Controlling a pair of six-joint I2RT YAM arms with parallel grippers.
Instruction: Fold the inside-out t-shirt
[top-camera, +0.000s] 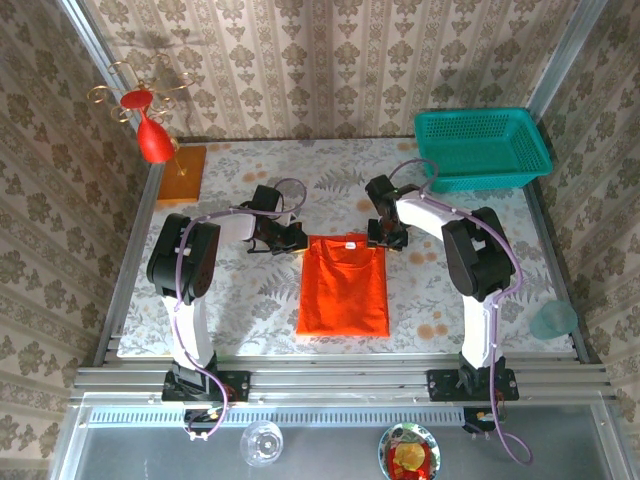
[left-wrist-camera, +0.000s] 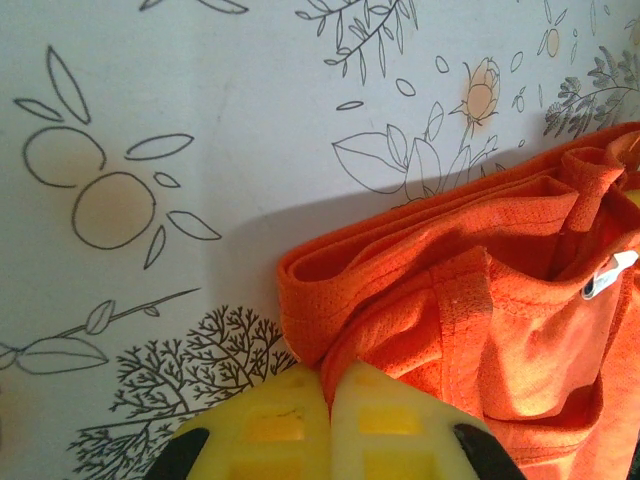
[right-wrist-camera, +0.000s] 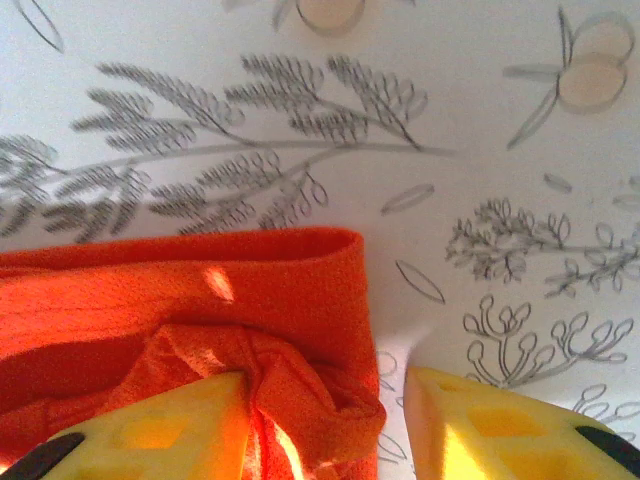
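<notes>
Yellow fingers (left-wrist-camera: 270, 425) of your left end effector (left-wrist-camera: 328, 370) sit closest to the lens, pressed together at a bunched corner of the inside-out t-shirt (left-wrist-camera: 480, 320). They seem to nip the cloth, though the contact itself is hidden. Your right end effector (right-wrist-camera: 325, 380) is spread astride the opposite bunched corner, one finger against the fabric and the other over the bare patterned worktop (right-wrist-camera: 300, 120). From above, the orange shirt lies flat as a long rectangle mid-worktop between your two arms, with the collar at the far end. A teal basket (top-camera: 480, 148) sits at the far right.
</notes>
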